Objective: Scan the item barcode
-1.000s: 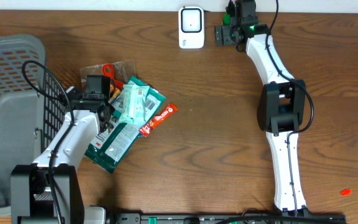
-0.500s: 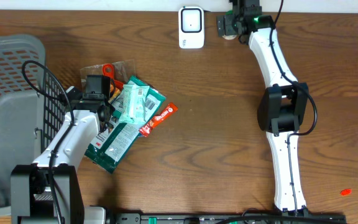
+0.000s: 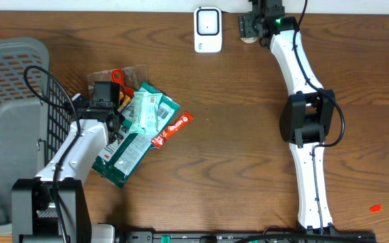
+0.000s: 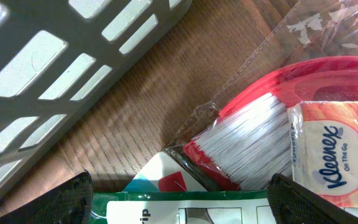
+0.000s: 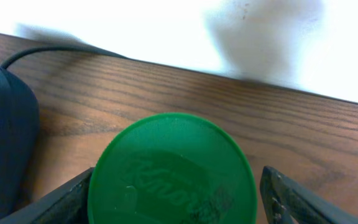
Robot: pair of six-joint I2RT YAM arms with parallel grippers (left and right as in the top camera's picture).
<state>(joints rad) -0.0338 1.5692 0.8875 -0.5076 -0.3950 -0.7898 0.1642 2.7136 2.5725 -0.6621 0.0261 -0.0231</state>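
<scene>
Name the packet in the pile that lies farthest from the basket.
The narrow red packet, jutting out at the pile's right edge; the pale teal packet and dark green packet lie closer to the basket.

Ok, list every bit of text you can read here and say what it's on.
"Kleenex On The Go": on the tissue pack.
"Knorr": embossed on the green lid, only partly legible.
"ip": end of a cut-off word on the white packet label.
Too small to read: the print on the red wrapper and the teal packets.
</scene>
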